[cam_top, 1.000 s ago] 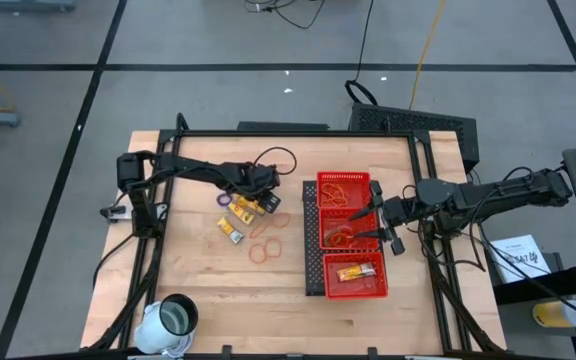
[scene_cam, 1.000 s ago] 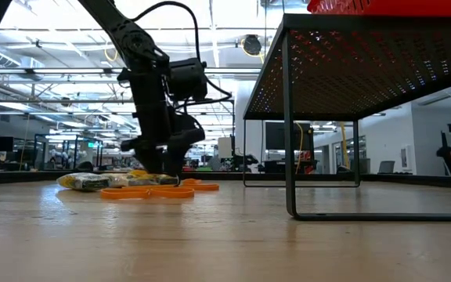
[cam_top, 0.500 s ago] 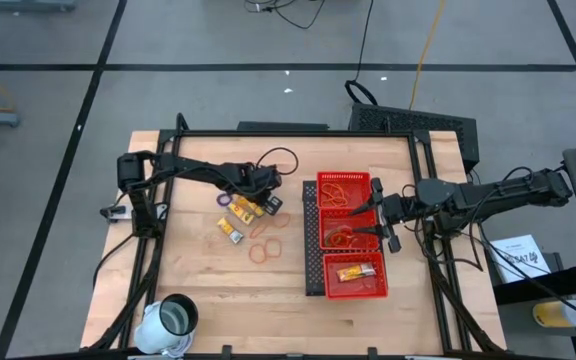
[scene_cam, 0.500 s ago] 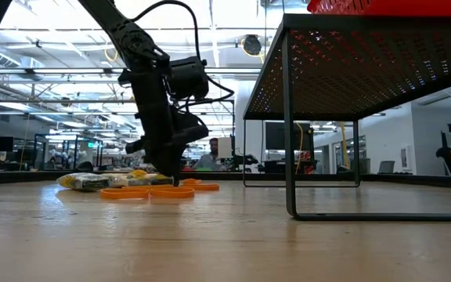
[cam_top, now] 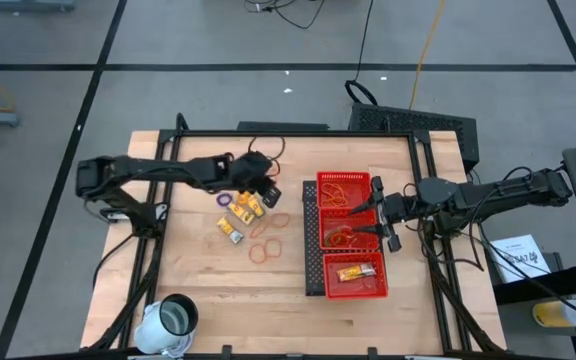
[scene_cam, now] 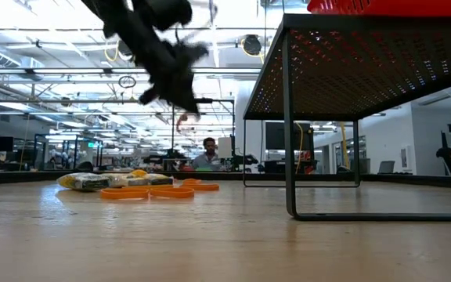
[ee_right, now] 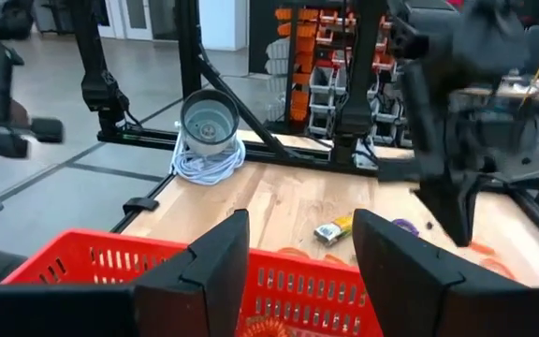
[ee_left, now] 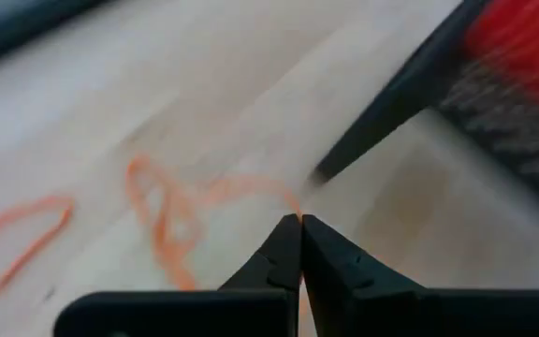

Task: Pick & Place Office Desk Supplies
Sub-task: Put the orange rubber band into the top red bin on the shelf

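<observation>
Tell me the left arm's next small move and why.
Probably carry across toward the red tray. The left gripper, shut, hangs above the table with a rubber band seemingly pinched at its tips, and the tray already holds such loops.

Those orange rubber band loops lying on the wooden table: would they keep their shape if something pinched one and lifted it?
Probably not. The rubber band loops lie flat and thin on the table, so likely light and floppy. In the left wrist view, the shut left gripper seems to pinch an orange band that hangs stretched and crooked, suggesting it sags and deforms.
</observation>
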